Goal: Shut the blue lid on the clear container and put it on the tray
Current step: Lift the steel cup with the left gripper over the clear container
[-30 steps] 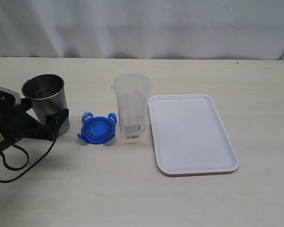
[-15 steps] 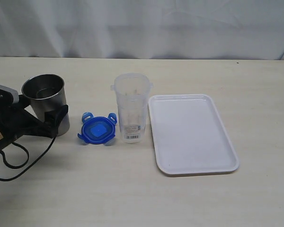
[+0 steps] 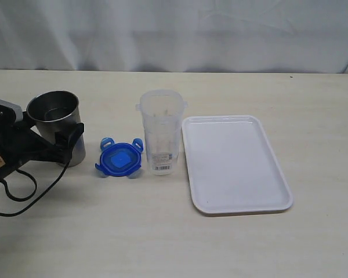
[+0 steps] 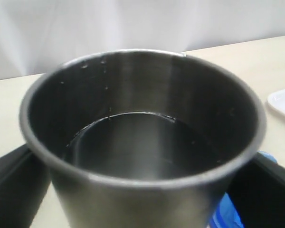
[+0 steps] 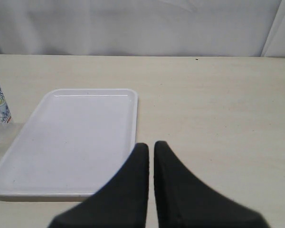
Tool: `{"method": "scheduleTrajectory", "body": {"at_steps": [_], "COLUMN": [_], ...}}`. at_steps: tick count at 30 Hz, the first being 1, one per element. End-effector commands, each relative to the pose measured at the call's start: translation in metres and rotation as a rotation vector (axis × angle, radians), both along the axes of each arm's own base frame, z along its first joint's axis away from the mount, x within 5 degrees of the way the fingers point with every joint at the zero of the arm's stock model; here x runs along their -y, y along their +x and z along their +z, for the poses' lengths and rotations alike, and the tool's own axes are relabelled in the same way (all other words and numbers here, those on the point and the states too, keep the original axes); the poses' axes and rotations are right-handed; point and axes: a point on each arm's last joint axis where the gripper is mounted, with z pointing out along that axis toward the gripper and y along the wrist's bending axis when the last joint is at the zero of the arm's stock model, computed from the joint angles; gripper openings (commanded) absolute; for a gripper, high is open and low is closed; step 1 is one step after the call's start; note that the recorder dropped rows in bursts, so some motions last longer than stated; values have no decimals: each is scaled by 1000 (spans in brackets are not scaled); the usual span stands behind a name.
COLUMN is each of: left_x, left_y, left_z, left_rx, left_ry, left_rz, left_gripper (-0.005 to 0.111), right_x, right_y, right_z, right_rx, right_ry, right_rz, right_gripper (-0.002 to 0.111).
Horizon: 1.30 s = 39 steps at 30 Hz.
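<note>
Beside the clear container, on its side away from the tray, the blue lid lay flat; the tray lay just beside the container's other side. We judged the lid light and stiff with springy flaps, best pinched across its rim between flaps. Farther from the container than the lid, the left gripper had its jaws wide on either side of a grey steel cup, the lid near but apart. The right gripper was closed and empty, beyond the tray from the container
</note>
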Motion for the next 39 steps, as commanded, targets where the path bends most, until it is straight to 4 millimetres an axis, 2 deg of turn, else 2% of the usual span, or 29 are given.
{"method": "scheduleTrajectory", "body": {"at_steps": [1,29,31,32,33,36,37,39], "left_x": [3,3,3,5,6,11,13,13], "left_y": [4,8,8,7,7,4,3,3], "left_z": [3,6,6,5,5,5,5,5], "left_rx": [17,18,18,18,17,17,16,14], "left_ry": [-25,-65,-65,-62,-59,-48,-44,-48], "left_rz": [-22,-14,-14,-37,-57,-122,-148,-150], "left_gripper": [89,89,81,71,66,39,22,0], "right_x": [0,0,0,0,0,0,0,0], "right_y": [0,0,0,0,0,0,0,0], "right_z": [-1,-1,-1,-1,-1,-1,-1,-1], "right_rx": [1,1,1,1,1,1,1,1], "right_ry": [-5,-5,-5,-5,-5,-5,-5,-5], "right_rz": [-5,-5,-5,-5,-5,-5,-5,-5], "right_gripper": [5,5,5,5,5,5,5,5]}}
